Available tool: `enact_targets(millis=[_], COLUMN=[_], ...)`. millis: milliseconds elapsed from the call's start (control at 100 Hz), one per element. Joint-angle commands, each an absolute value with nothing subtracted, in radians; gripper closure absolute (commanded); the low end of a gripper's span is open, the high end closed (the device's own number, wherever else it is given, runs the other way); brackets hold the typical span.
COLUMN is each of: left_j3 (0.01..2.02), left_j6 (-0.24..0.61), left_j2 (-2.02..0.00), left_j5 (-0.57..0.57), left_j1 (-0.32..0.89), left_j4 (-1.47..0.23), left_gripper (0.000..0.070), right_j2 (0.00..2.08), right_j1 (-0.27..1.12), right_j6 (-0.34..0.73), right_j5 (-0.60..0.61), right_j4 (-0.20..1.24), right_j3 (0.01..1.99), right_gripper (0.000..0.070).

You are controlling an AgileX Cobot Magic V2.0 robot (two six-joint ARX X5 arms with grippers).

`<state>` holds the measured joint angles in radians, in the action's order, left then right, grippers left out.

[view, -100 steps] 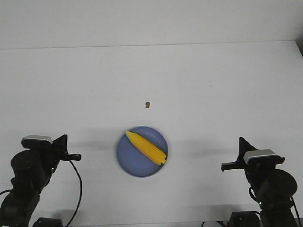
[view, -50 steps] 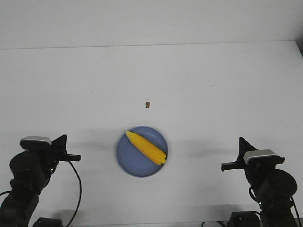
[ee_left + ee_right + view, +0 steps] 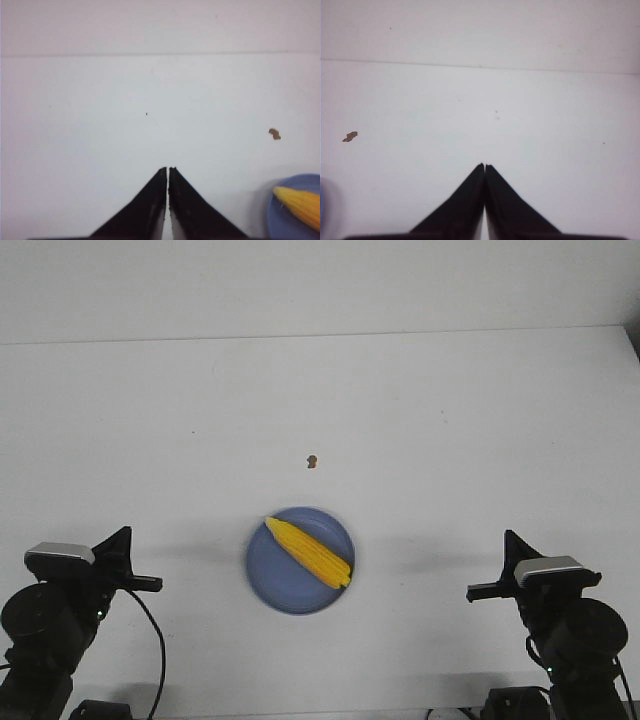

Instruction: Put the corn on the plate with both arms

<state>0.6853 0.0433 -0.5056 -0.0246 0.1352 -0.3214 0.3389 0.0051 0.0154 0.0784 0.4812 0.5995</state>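
both hands, left hand (image 3: 167, 170) and right hand (image 3: 484, 166), are closed and empty, well apart from the plate (image 3: 275, 580) on the worktop (image 3: 450, 420); corn (image 3: 307, 552) lies diagonally on it.

One corn (image 3: 309, 551), one plate (image 3: 277, 585), two arms (image 3: 50, 625)

Matt white table (image 3: 420, 420), smooth blue plate (image 3: 275, 585), bumpy-kernelled corn (image 3: 310, 552)
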Motion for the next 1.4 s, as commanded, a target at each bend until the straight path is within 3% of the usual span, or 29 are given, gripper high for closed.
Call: enact_targets(millis=[0,220,550,1050,1390], left_j3=[0.698,0.689,0.424,0.145,0.051], left_j6=[0.046,0.007,-0.026,-0.025,-0.014], left_j2=[-0.492,-0.434,-0.240,-0.001,-0.003], left_j5=[-0.022,-0.022,-0.022,-0.022,-0.022], left_j1=[0.137,0.137,0.115,0.076,0.072], left_j4=[-0.312,-0.289,-0.007,0.006,0.152], left_gripper=[0.0694,0.0694,0.0694,0.0694,0.0694], right_j2=[0.340,0.340,0.340,0.340,0.340], right_j1=[0.005,0.005,0.005,0.005,0.005], right_j6=[0.019,0.019,0.019,0.019,0.019], right_j5=[0.078,0.078,0.078,0.078,0.078], right_j4=[0.472,0.472,0.472,0.472,0.471], right_j3=[0.609,0.609,0.609,0.609,0.609], right_gripper=[0.0699,0.0699,0.0699,0.0699,0.0699])
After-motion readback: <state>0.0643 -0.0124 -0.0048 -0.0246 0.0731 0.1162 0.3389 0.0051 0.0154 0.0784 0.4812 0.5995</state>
